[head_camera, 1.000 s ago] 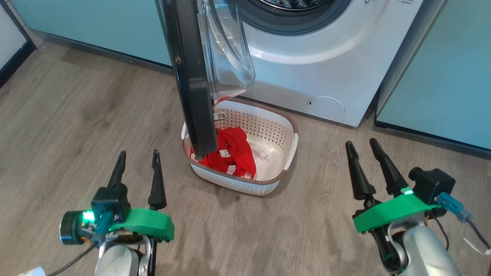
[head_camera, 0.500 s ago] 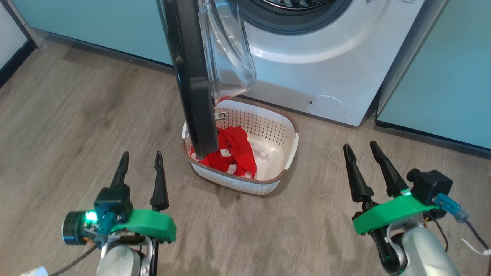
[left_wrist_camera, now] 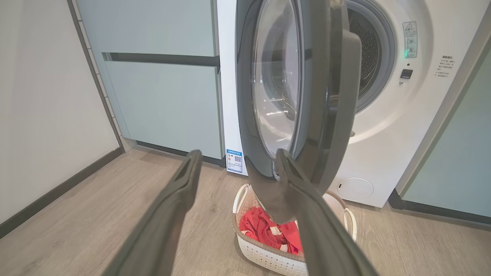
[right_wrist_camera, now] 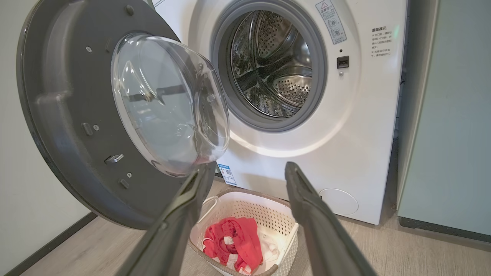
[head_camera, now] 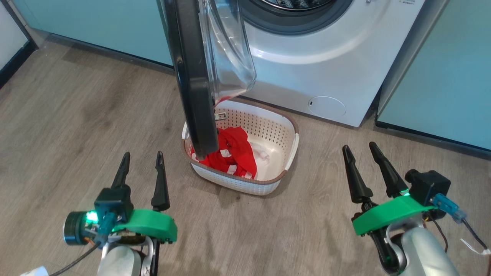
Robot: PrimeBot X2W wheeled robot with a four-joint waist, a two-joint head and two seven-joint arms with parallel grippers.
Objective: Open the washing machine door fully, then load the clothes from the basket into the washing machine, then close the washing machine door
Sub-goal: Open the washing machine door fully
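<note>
**Grippers.** Your left gripper (head_camera: 142, 154) and right gripper (head_camera: 358, 145) both stood with fingers spread wide and nothing between them. They were poised over the floor (head_camera: 76, 122) on either side of the basket (head_camera: 264, 124) and well short of it.

**Task items.** The clothes (head_camera: 230, 153) lay in the basket: a red, white-striped heap in its left half, with a small white piece beside it on the bottom. The basket sat on the floor just before the washing machine (head_camera: 314, 65), below the mouth of the drum (right_wrist_camera: 276, 65). The washing machine door (head_camera: 195, 76) stood swung out, roughly square to the front.

**Handling, as judged.** The garments looked soft, light and limp, and would drape and trail when lifted. A raised fold at the top of the red heap was the best place to pinch, taken deep so the cloth could not slip out. The white piece lay flat and could easily be missed. The door looked rigid, hinged on the left, with a glossy and probably slippery rim. Any push belonged on the rim edge, not the glass bowl (right_wrist_camera: 168, 103).

**Obstructions.** The door's lower rim hung over the basket's left part and hid some red cloth in the head view. It barred your left gripper's direct line, while the right side was freer. The basket looked light and might slide if a fingertip caught its perforations. The teal cabinets (head_camera: 96, 27) flanked the machine.
</note>
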